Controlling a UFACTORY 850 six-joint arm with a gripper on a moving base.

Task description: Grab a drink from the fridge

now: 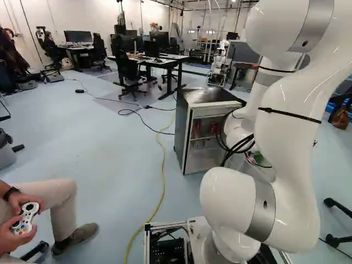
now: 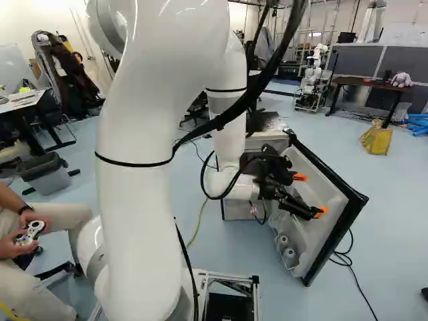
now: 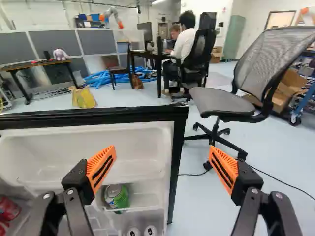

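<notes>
Green drink can (image 3: 118,197), seemingly upright, sits in the fridge door (image 3: 88,117); gripper (image 2: 311,194) spread.

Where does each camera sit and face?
Left base view: on the base, behind the arm's left, facing arm and fridge.
Right base view: behind its right, facing ahead over arm and gripper.
Wrist view: on the wrist, looking along the open gripper over the door.
Shared: fridge in base views, door in right base and wrist.
</notes>
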